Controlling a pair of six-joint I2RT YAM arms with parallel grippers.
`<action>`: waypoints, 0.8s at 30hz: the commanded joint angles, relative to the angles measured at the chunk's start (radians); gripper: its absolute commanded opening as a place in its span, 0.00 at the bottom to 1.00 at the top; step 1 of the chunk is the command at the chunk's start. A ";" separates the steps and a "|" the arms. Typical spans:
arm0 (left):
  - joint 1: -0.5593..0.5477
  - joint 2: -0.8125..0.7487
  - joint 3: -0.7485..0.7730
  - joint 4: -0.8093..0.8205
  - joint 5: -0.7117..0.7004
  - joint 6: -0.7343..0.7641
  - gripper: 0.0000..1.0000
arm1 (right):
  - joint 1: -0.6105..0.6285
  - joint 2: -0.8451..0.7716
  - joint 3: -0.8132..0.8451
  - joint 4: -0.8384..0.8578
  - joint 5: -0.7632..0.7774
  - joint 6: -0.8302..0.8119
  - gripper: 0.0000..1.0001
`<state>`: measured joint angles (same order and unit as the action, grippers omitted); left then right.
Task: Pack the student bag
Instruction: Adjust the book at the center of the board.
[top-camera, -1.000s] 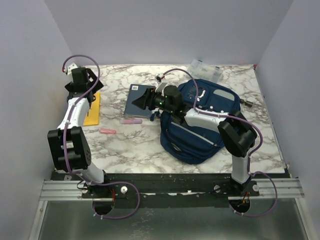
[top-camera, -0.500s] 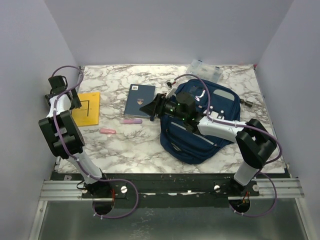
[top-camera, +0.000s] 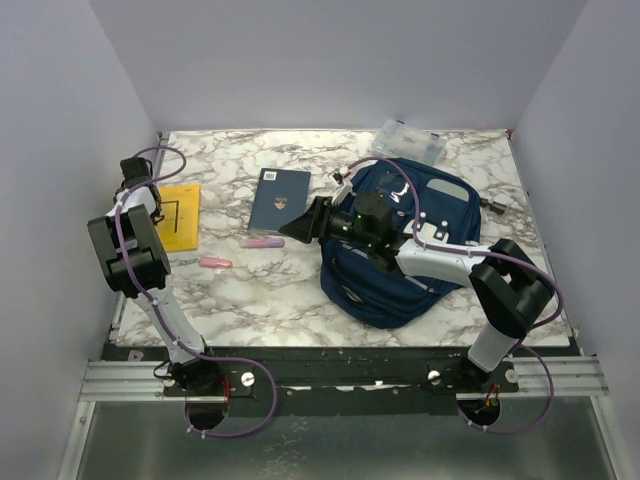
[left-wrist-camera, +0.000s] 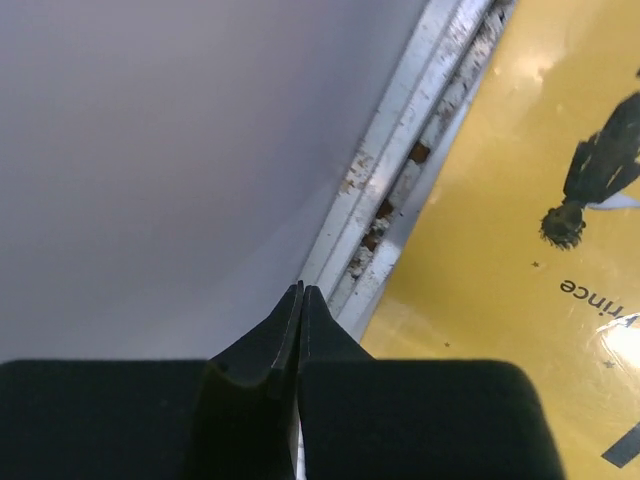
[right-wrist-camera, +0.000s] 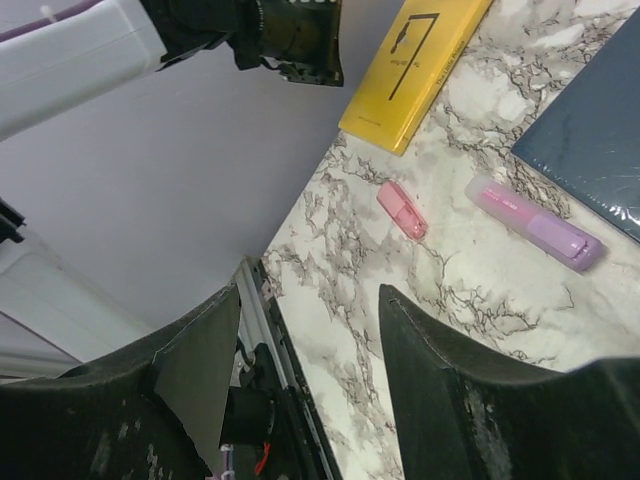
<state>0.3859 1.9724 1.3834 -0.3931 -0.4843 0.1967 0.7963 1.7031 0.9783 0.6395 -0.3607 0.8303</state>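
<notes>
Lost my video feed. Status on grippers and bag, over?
Left gripper shut, empty, by yellow book. Right gripper open, empty. Student bag under right arm; nothing else on it.

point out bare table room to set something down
Bare marble along the front edge, between the pink eraser and the student bag. The back strip behind the blue notebook is free. Crowded around the purple marker and right gripper.
</notes>
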 joint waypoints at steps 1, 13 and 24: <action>0.000 0.061 0.059 -0.042 0.066 0.093 0.00 | 0.013 -0.036 -0.017 0.045 -0.025 0.005 0.61; -0.133 0.106 0.168 -0.211 0.154 0.152 0.12 | 0.012 -0.033 -0.004 0.017 -0.010 -0.033 0.61; -0.311 0.043 0.127 -0.274 0.066 0.157 0.17 | 0.012 -0.040 0.002 -0.005 0.015 -0.066 0.62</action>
<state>0.1253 2.1185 1.5818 -0.6682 -0.4187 0.3401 0.8040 1.6939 0.9764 0.6453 -0.3622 0.7967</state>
